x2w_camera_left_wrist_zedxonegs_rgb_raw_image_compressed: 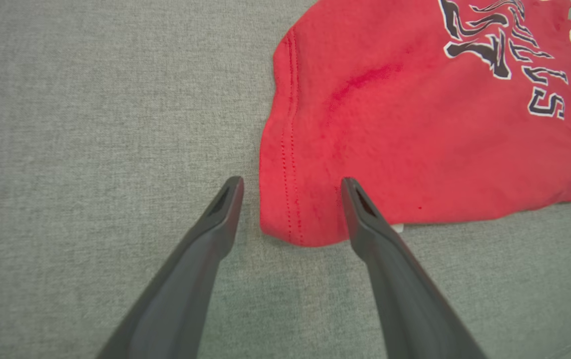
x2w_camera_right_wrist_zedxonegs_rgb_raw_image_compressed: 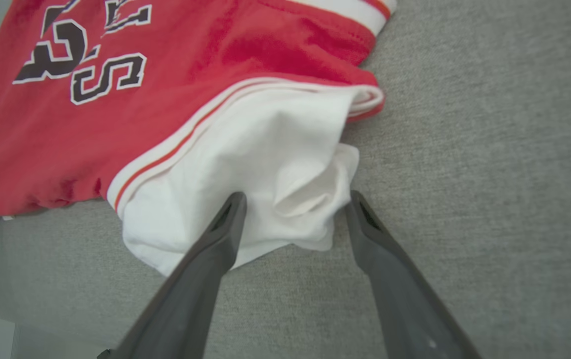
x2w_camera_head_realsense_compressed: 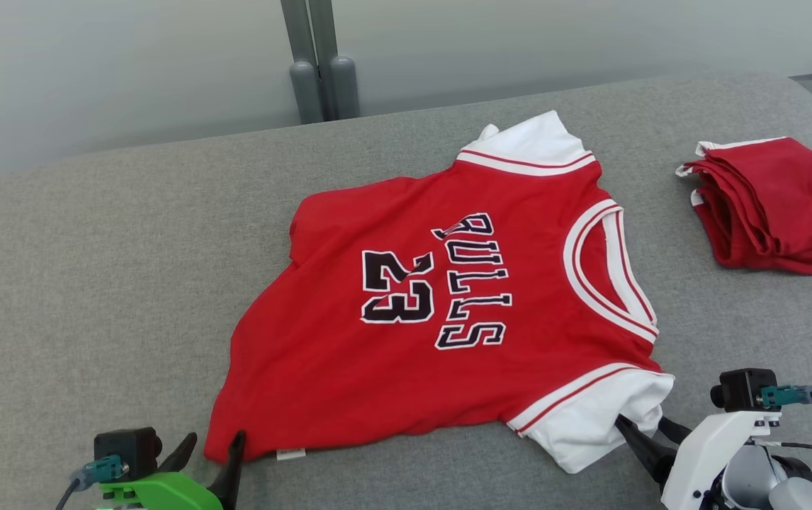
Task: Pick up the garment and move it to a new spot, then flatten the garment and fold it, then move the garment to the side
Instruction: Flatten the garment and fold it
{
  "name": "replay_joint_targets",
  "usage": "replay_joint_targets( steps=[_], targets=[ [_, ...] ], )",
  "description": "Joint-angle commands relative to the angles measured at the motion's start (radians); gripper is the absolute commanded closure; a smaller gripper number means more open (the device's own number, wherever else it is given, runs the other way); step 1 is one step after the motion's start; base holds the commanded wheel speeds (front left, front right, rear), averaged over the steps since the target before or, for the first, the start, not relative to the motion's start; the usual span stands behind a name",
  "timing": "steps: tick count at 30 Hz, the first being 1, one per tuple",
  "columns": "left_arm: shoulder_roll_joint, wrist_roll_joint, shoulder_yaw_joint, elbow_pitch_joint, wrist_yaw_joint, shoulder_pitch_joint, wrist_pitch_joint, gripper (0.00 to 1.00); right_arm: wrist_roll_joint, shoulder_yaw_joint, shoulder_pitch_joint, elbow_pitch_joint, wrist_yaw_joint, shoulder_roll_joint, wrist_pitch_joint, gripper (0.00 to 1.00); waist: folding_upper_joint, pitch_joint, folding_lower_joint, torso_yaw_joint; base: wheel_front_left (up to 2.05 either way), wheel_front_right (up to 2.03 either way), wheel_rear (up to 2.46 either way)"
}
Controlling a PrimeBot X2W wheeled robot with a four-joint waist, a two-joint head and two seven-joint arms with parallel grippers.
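Observation:
The garment (x2w_camera_head_realsense_compressed: 413, 340) is a red jersey with "BULLS 23" in black and white sleeves, lying spread on the grey padded surface (x2w_camera_head_realsense_compressed: 94, 248). My left gripper (x2w_camera_head_realsense_compressed: 213, 443) stands open at its near left hem corner. In the left wrist view the red hem corner (x2w_camera_left_wrist_zedxonegs_rgb_raw_image_compressed: 295, 219) lies between the two fingers of the left gripper (x2w_camera_left_wrist_zedxonegs_rgb_raw_image_compressed: 291, 182). My right gripper (x2w_camera_head_realsense_compressed: 643, 425) is open at the near white sleeve. In the right wrist view the right gripper (x2w_camera_right_wrist_zedxonegs_rgb_raw_image_compressed: 296, 195) has its fingers on either side of the bunched white sleeve (x2w_camera_right_wrist_zedxonegs_rgb_raw_image_compressed: 265, 149).
A second red cloth (x2w_camera_head_realsense_compressed: 774, 205), folded, lies at the far right of the surface. Two grey posts (x2w_camera_head_realsense_compressed: 321, 85) stand behind the back edge. Bare grey surface stretches to the left of the jersey.

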Motion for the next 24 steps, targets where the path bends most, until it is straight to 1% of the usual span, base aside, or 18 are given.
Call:
replay_joint_targets(
  steps=[1, 5, 12, 17, 22, 24],
  targets=[
    [0.008, -0.01, 0.002, 0.002, -0.006, -0.013, 0.013, 0.0, 0.006, 0.005, -0.013, 0.005, 0.001, 0.0, 0.002, 0.0, 0.0, 0.001, 0.0, -0.005, 0.0, 0.0, 0.0],
    [0.019, -0.029, -0.009, 0.011, -0.014, -0.014, 0.05, 0.0, 0.017, 0.002, -0.013, 0.012, 0.001, -0.009, -0.003, 0.0, 0.0, 0.001, 0.0, -0.013, 0.0, 0.0, 0.0],
    [0.03, -0.039, -0.008, 0.0, -0.01, -0.01, 0.05, 0.0, 0.005, -0.045, -0.007, 0.002, 0.001, -0.043, -0.016, 0.0, 0.0, 0.006, 0.0, -0.022, 0.0, 0.0, 0.0],
    [0.032, -0.047, -0.021, -0.001, -0.016, -0.021, 0.065, 0.0, 0.016, -0.019, -0.028, 0.013, 0.001, -0.028, -0.002, 0.0, 0.0, 0.015, 0.0, -0.019, 0.0, 0.0, 0.0],
    [0.041, -0.052, -0.038, 0.009, -0.025, -0.036, 0.097, 0.0, 0.028, 0.014, -0.047, 0.039, 0.001, -0.007, -0.013, 0.0, 0.0, 0.024, 0.0, -0.013, 0.0, 0.0, 0.0],
    [0.044, -0.056, -0.04, 0.019, -0.021, -0.04, 0.106, 0.0, 0.031, 0.025, -0.054, 0.051, 0.001, -0.006, -0.019, 0.0, 0.0, 0.025, 0.0, -0.012, 0.0, 0.0, 0.0]
  ],
)
